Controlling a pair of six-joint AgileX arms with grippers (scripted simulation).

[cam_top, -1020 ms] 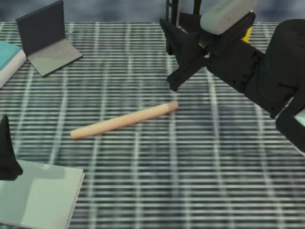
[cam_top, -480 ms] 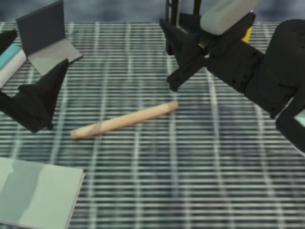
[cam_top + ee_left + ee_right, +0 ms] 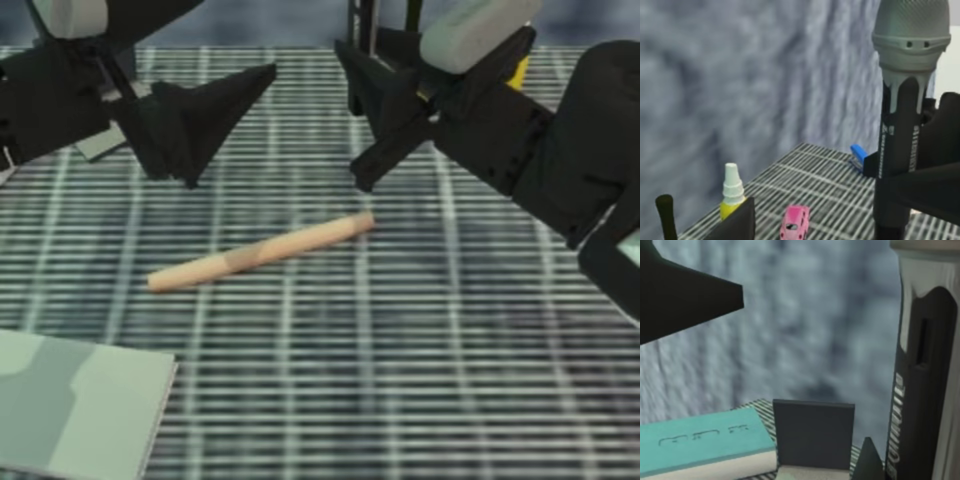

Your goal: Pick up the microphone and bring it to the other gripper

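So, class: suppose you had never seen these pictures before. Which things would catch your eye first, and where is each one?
Two black arms reach toward each other over the far half of the grid-patterned table. The right gripper, at the top view's upper right, holds the microphone upright, its grey mesh head looming large in the left wrist view. The left gripper points at it from the upper left, and a tan wooden rod lies slanted on the table between and below them.

microphone (image 3: 897, 150): white lettering along the black handle, not legible | teal box (image 3: 705, 447): faint marks, unreadable
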